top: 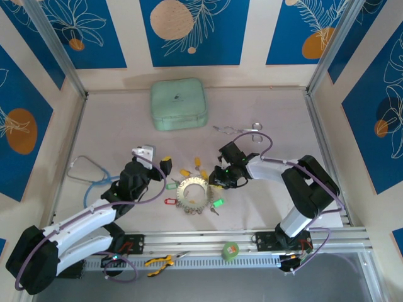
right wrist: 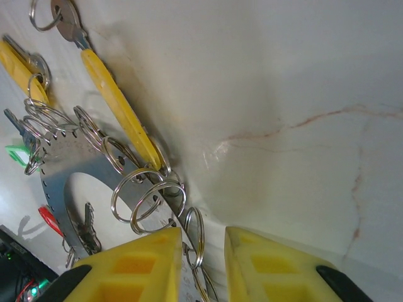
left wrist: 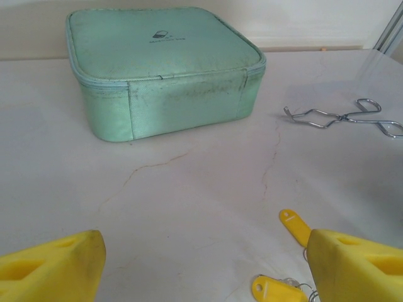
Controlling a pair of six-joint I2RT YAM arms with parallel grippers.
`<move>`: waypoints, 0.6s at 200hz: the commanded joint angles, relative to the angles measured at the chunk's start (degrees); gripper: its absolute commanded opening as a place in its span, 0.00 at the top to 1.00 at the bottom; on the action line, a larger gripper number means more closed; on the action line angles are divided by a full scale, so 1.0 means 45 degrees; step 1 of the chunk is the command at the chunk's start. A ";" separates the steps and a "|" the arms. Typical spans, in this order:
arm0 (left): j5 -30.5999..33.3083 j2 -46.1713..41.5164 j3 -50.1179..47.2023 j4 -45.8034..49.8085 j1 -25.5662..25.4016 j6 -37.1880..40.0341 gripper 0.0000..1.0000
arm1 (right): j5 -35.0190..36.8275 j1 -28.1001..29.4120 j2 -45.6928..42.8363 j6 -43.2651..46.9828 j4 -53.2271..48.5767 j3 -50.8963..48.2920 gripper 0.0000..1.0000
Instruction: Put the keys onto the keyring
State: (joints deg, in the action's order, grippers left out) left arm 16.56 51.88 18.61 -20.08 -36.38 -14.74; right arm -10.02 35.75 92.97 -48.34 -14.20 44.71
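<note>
The flat silvery keyring (top: pixel 192 195) lies on the white table between both arms, with several small split rings along its rim. Keys with yellow tags (top: pixel 185 172), green tags (top: pixel 218 202) and a red tag (top: pixel 170 201) lie around it. My right gripper (right wrist: pixel 203 242) is at the keyring's (right wrist: pixel 63 167) right edge, open by a narrow gap, with one small split ring (right wrist: pixel 196 236) standing between its fingers. A yellow-tagged key (right wrist: pixel 119 107) lies along the rim beyond. My left gripper (left wrist: pixel 204 251) is wide open over bare table, with two yellow tags (left wrist: pixel 295 225) by its right finger.
A mint-green zip case (top: pixel 179 104) sits at the back centre, with silvery forceps (top: pixel 236 129) to its right. A blue-tubed stethoscope (top: pixel 91 176) lies at the left. On the front rail are a green tape roll (top: pixel 231 250) and yellow-handled pliers (top: pixel 160 261).
</note>
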 commanded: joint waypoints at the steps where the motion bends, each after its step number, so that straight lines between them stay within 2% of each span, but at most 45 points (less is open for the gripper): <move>1: 0.0150 -0.0002 0.0483 0.0011 0.0065 -0.0120 0.17 | -0.0427 -0.0071 0.0159 -0.0152 0.0084 -0.0100 0.78; 68: 0.0170 -0.0015 0.0551 0.0009 0.0062 -0.0023 0.17 | -0.0546 -0.0063 0.0453 -0.0067 0.0205 0.0062 0.88; 110: 0.0229 -0.0085 0.0532 0.0028 0.0057 0.0107 0.17 | -0.0377 -0.0068 0.0277 0.0159 0.0066 0.0172 1.00; 120: 0.0249 -0.0141 0.0506 0.0058 0.0058 0.0139 0.17 | -0.0263 -0.0024 0.0103 0.0331 -0.0095 0.0238 1.00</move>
State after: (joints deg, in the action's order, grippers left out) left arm 16.56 51.88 19.46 -20.05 -36.38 -14.66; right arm -11.38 35.70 94.00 -48.25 -12.82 44.86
